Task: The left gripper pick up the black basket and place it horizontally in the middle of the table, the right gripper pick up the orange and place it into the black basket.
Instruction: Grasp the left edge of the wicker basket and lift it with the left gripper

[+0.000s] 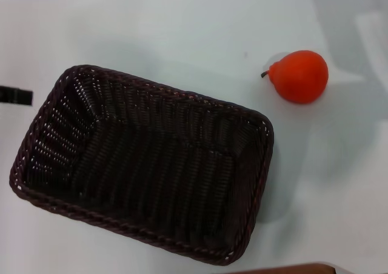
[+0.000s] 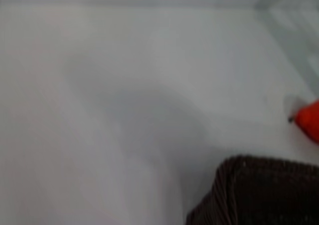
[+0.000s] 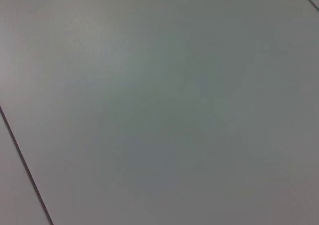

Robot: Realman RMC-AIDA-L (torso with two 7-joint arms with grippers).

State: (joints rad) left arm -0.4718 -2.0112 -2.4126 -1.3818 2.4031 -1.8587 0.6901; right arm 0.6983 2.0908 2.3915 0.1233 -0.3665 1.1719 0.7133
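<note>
The black basket [image 1: 145, 165] lies empty on the white table [image 1: 182, 31], its long side running across the head view, slightly tilted. A corner of it shows in the left wrist view [image 2: 259, 190]. The orange [image 1: 300, 75] rests on the table beyond the basket's right end, apart from it, stem pointing left. Its edge shows in the left wrist view [image 2: 310, 120]. A black bar of the left gripper [image 1: 15, 96] pokes in at the left edge, just left of the basket and apart from it. The right gripper is out of view.
A brown edge [image 1: 291, 269] shows at the bottom of the head view. The right wrist view shows only a plain grey surface [image 3: 159, 105] with a dark seam line [image 3: 25, 165].
</note>
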